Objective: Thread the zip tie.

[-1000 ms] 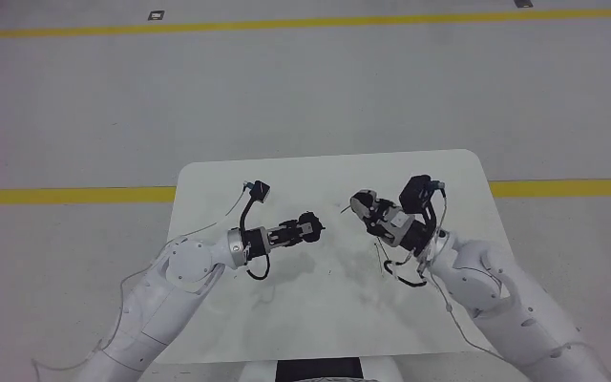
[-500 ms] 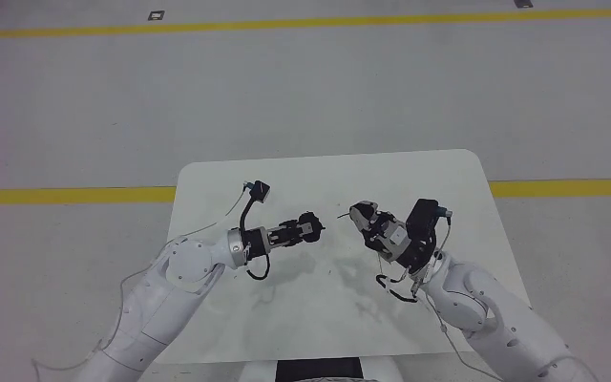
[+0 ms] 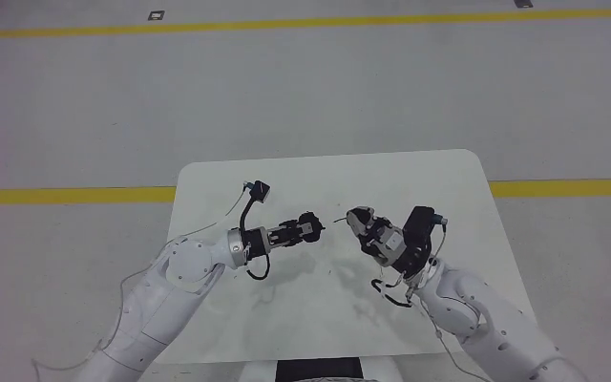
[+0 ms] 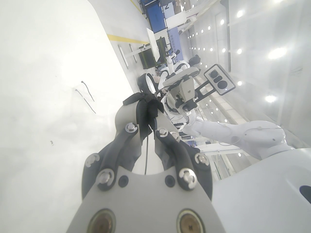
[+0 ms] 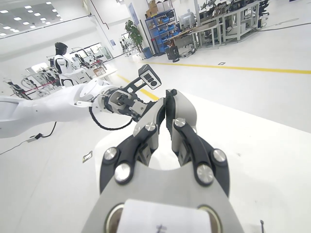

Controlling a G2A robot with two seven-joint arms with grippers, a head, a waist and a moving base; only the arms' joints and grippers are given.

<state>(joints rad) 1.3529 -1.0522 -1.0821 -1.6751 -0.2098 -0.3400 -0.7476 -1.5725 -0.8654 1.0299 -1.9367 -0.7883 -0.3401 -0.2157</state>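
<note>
Top view: a white table stands on pale floor crossed by yellow lines. The left gripper and right gripper face tip to tip, near but apart, and the table's rounded edges lie well away from both. The left fingers are clamped on the zip tie, its strand trailing back between them. The right fingers are pressed together with a thin tie end poking out; the grip itself is hidden. Two faint strands beside the left gripper may be a tie and its shadow.

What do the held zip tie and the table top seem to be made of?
The zip tie looks like matte black plastic: a thin strand held in the left gripper. The table top is smooth white with soft glare, perhaps laminate or painted board.
</note>
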